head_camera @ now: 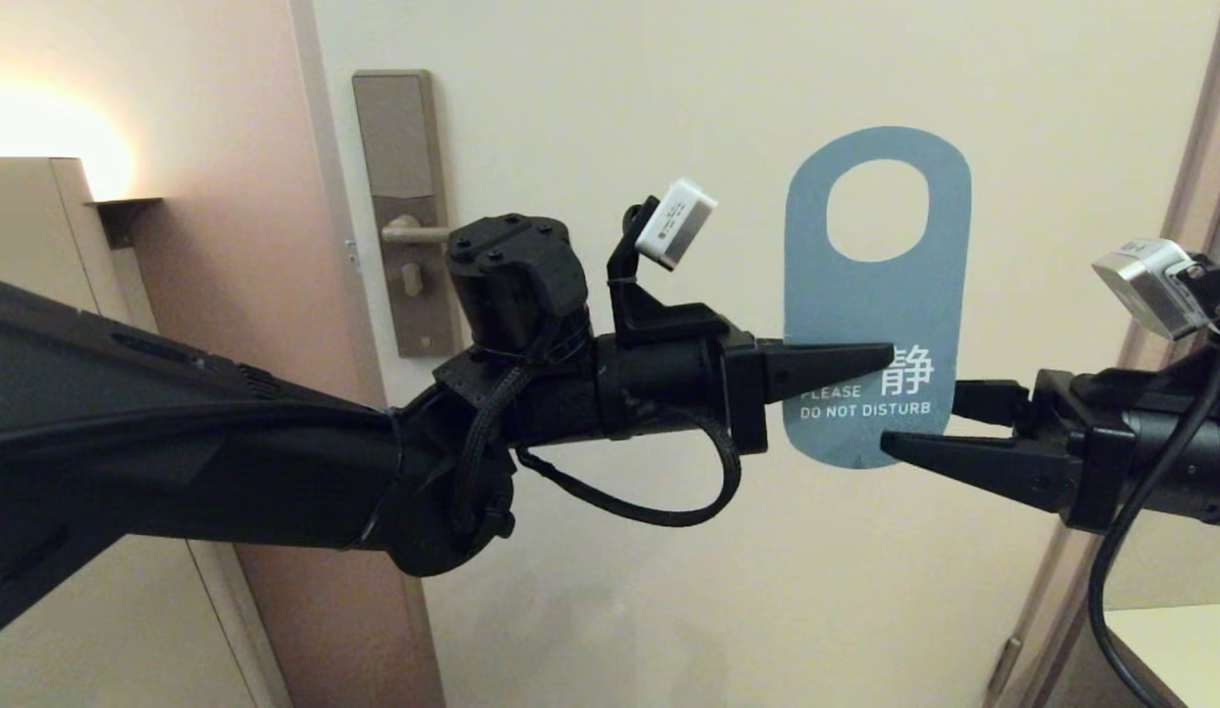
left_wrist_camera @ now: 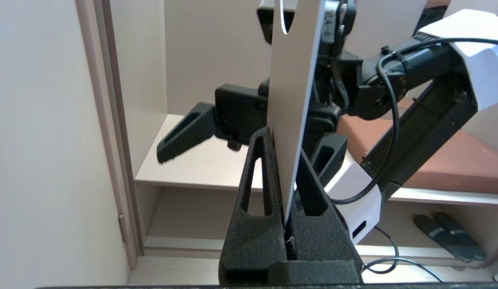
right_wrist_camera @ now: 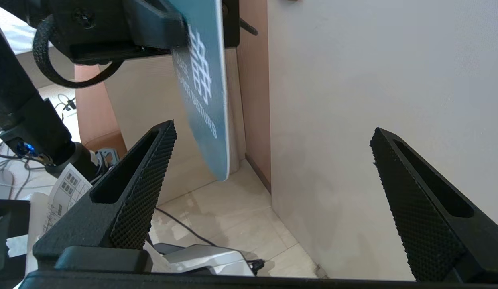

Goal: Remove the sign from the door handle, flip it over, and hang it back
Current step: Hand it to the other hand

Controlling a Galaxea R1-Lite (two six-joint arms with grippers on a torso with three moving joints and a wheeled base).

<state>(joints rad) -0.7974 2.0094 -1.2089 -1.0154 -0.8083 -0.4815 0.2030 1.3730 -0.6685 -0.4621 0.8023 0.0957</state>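
Now my left gripper is clamped on the sign, pinching its lower left edge & holding it upright in mid-air in front of the door, blue face w/ white lettering toward me, round hole at top. My right gripper sits at the sign's lower right corner, jaws spread wide, not touching it. Well off to the left, the door handle sticks out from its lock plate, bare.

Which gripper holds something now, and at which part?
The left gripper holds the sign by its lower left edge, beside the lettering. The right gripper is open and holds nothing.
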